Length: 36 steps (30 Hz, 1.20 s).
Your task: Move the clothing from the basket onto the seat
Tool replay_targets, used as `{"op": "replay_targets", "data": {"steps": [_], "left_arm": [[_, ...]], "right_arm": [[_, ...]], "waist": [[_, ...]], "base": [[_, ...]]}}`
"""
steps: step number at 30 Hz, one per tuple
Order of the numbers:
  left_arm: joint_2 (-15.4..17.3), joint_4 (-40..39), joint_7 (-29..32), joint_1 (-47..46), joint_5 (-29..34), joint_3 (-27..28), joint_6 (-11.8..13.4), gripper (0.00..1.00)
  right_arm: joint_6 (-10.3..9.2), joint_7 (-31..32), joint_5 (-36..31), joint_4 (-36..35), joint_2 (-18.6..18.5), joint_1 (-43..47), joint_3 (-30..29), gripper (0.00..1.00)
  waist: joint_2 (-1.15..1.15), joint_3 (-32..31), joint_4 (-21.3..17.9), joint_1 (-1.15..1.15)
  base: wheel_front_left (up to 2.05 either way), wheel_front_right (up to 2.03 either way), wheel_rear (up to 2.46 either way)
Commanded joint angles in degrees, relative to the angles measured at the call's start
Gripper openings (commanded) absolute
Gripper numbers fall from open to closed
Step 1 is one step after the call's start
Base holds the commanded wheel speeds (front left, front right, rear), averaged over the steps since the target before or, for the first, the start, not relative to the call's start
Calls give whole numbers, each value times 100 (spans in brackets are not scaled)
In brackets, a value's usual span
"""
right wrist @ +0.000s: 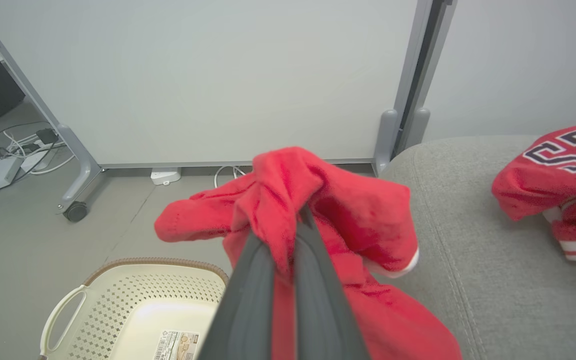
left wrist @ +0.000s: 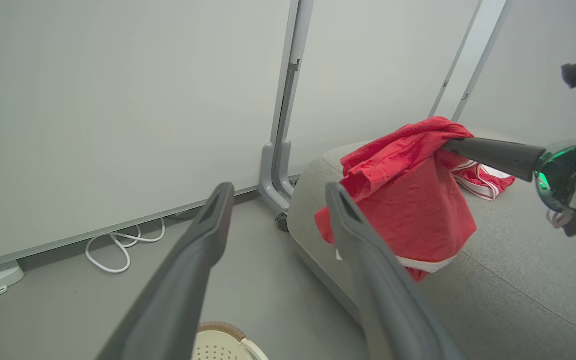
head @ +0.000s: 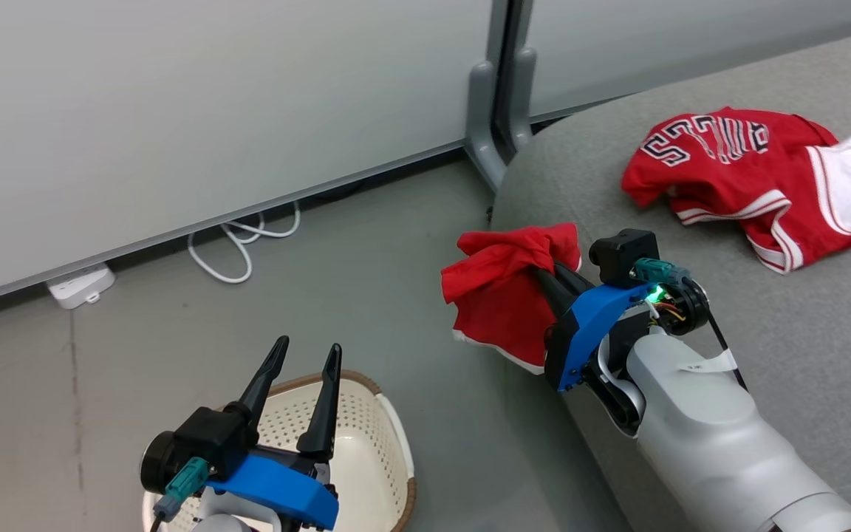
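My right gripper (head: 544, 277) is shut on the plain red garment (head: 503, 292), which hangs from its fingers over the left edge of the grey sofa (head: 802, 310). In the right wrist view the fabric (right wrist: 288, 200) bunches around the closed fingertips. The red jersey (head: 743, 174) with lettering and white trim lies on the sofa at the far right. Over the cream basket (head: 363, 436) at the bottom, my left gripper (head: 307, 355) is open with nothing between its fingers. The basket (right wrist: 133, 310) looks empty inside apart from a label.
A pale partition wall runs along the back, with a grey post foot (head: 488, 140) next to the sofa's corner. A white cable (head: 241, 244) and a power strip (head: 82, 284) lie on the grey floor by the wall. A castor (right wrist: 74, 211) stands left.
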Motion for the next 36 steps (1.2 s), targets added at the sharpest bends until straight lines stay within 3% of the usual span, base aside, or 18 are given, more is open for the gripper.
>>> {"op": "replay_targets", "data": {"steps": [1, 7, 16, 30, 36], "left_arm": [[37, -23, -16, -86, -3, -25, -42, 100], [106, -24, -16, -141, -16, -38, -43, 100], [171, -4, -16, -192, -13, -95, -42, 100], [245, -8, -16, -301, -14, -171, -43, 100], [364, -129, -16, -499, 76, -147, -26, 100]], "right_arm": [[1, -39, 54, -29, -23, -66, -16, 0], [1, -69, 70, -34, -27, -36, -40, 0], [1, -90, 109, -57, -32, 53, -120, 0], [1, -101, 157, -128, -41, -10, -309, 0], [1, -103, 71, -276, -403, -752, -674, 0]], "waist": [[0, 94, -445, 0], [0, 165, -1005, 0], [0, 295, -1450, 0], [0, 481, -1437, 0], [0, 926, -1318, 0]], "base": [[0, 0, 0], [0, 0, 0], [0, 0, 0], [0, 0, 0], [0, 0, 0]]}}
